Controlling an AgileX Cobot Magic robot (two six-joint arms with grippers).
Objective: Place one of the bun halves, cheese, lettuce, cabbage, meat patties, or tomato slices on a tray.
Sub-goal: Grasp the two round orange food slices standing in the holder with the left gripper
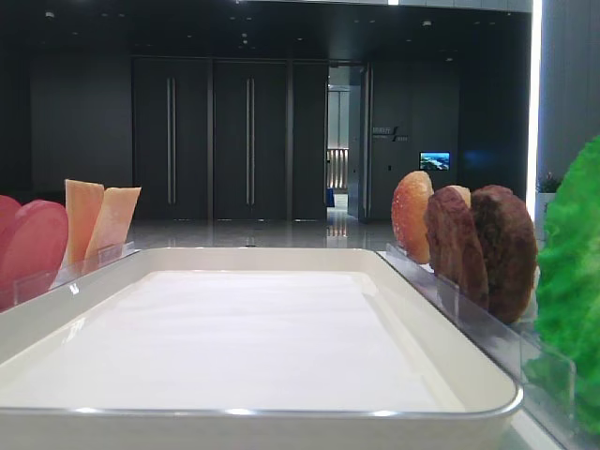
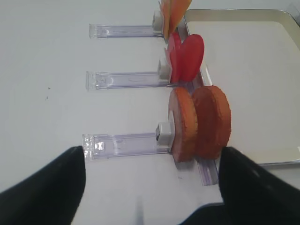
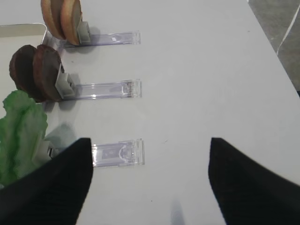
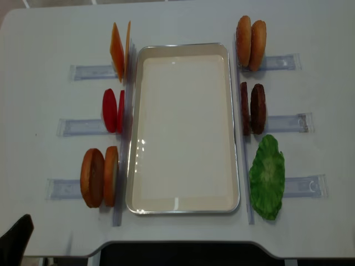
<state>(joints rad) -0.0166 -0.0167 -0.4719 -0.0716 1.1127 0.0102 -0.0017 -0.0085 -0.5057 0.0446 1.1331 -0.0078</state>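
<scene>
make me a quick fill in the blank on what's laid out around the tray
1. The floor of the tray holds ____ food items.
2. The lettuce sits on the same side of the tray as the dark brown ____.
3. Between the cheese and the near pair of bun halves stand the red ____ slices.
4. Each food item stands in a clear ____ holder.

Missing words: no; meat patties; tomato; plastic

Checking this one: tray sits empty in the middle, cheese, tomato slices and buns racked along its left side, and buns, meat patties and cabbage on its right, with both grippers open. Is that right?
One slip: the green item on the right is frilly lettuce, not cabbage, as the exterior view shows. The rest holds: the tray is empty, and both wrist views show the left gripper and right gripper open.
</scene>
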